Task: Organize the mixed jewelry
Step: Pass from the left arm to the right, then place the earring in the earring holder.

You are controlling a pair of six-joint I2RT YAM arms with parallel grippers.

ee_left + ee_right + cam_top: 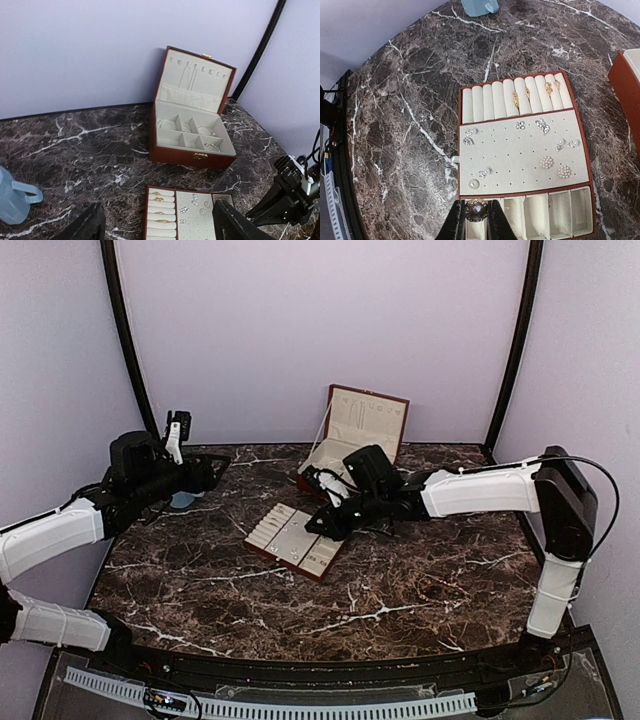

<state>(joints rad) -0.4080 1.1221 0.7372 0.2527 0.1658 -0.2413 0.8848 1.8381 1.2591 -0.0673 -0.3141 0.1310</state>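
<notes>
Dark round jewelry piece [476, 212] clamped in right gripper [476, 205] above compartment tray [515, 155], left gripper [157, 226] jaws spread wide.

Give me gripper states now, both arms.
Left gripper: open, empty.
Right gripper: closed on a dark round jewelry piece.

It looked like a robot test booth in a lab: a dark marble-patterned table [300, 590] stood closed in by bare pale-violet walls [320, 320], with curved black poles [125, 340] in the corners, and a left arm [50, 535] and right arm [480, 492] were mounted at its near edge behind a white toothed cable strip [270, 707]
</notes>
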